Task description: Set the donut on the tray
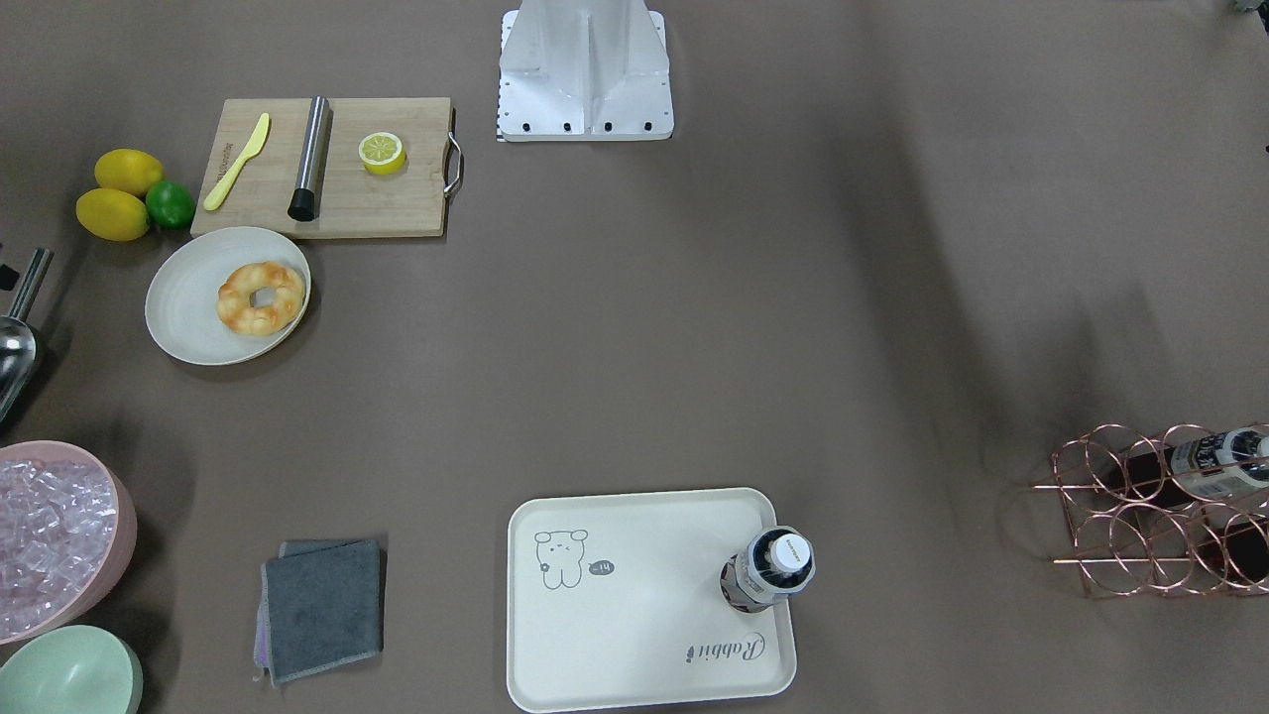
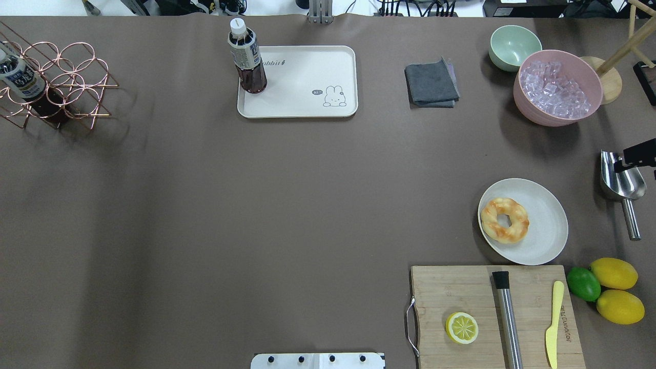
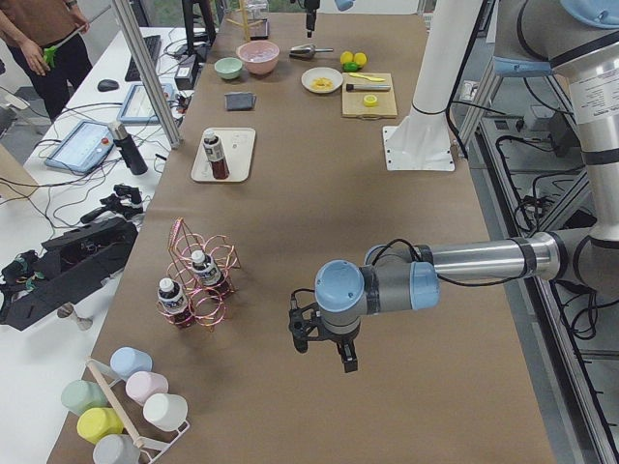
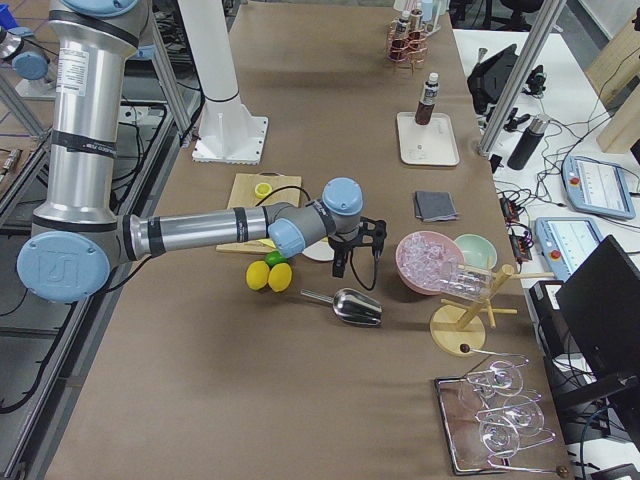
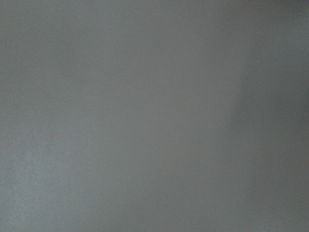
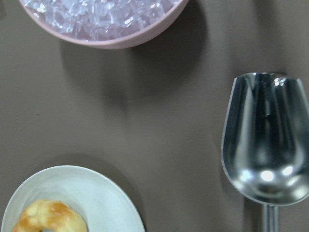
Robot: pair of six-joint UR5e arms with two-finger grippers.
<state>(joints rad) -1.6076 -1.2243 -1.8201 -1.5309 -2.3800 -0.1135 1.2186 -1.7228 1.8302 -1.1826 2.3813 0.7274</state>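
The golden-orange donut (image 1: 261, 297) lies on a round off-white plate (image 1: 188, 307). It also shows in the overhead view (image 2: 505, 220) and at the bottom left of the right wrist view (image 6: 48, 217). The cream-white tray (image 1: 634, 615) with the bear drawing sits across the table (image 2: 302, 77) and carries an upright dark bottle (image 1: 773, 570) in one corner. My right gripper (image 4: 355, 265) hangs above the table between the plate and the metal scoop (image 2: 620, 179); I cannot tell whether it is open. My left gripper (image 3: 324, 353) hangs far from both, over bare table; I cannot tell its state.
A wooden cutting board (image 2: 461, 292) with a half lemon (image 2: 462, 327), a steel rod and a yellow knife lies beside the plate. Two lemons and a lime (image 2: 583, 283), a pink ice bowl (image 2: 557, 87), a green bowl, a grey cloth (image 2: 431, 83) and a copper bottle rack (image 2: 51, 84) stand around.
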